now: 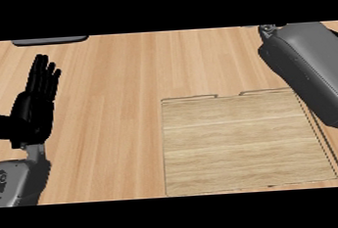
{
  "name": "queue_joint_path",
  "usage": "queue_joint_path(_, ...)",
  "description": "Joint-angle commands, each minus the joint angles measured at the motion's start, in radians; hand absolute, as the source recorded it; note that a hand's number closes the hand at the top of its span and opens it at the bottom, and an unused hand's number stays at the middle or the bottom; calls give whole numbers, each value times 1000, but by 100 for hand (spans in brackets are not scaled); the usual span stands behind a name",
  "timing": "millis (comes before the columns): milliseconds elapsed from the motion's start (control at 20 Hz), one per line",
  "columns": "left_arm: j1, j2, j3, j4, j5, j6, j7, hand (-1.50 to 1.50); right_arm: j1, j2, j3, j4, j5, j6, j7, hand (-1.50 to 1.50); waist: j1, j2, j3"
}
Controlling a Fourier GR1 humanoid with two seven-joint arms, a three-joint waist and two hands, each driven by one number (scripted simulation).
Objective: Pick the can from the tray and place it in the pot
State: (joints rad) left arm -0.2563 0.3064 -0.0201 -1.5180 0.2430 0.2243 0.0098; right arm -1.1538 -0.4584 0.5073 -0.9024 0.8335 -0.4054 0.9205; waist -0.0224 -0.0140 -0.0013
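From the head view, our left hand (35, 102) rests open at the left edge, fingers up. Our right forearm (310, 68) reaches past the top; its hand is out of sight, so we cannot tell its state. The wooden tray (239, 146) lies bare; we see no can or pot. Releasing unseen, we could miss the pot.

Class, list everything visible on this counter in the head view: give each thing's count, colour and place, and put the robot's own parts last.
Light wooden rectangular tray: one, pale wood, lower right of centre, nothing visible on it.
Dark grey flat object: one, upper left edge, mostly cut off; cannot tell what it is.
Wooden counter: one, warm brown, under everything.
Left hand: one, black, left side, open, fingers up, resting.
Right forearm: one, grey, upper right, reaching beyond view; its hand is out of view.
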Motion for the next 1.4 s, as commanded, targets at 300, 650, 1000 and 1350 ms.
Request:
queue_joint_path(300,3,17,43,-15,17,-38,12,0,233,-258,-151,-200,-68,143,-29,150,4,8,1)
queue_joint_path(650,-22,14,50,-46,3,-37,57,0,447,-357,-324,-229,-143,12,-215,150,11,11,2)
queue_joint_path(1000,-28,-22,43,-19,-21,-54,31,0,471,-332,-442,15,-192,-36,-528,150,28,15,2)
queue_joint_path(1350,-102,-9,73,75,-8,-97,24,0,348,-332,-529,393,-208,-52,-756,150,45,25,3)
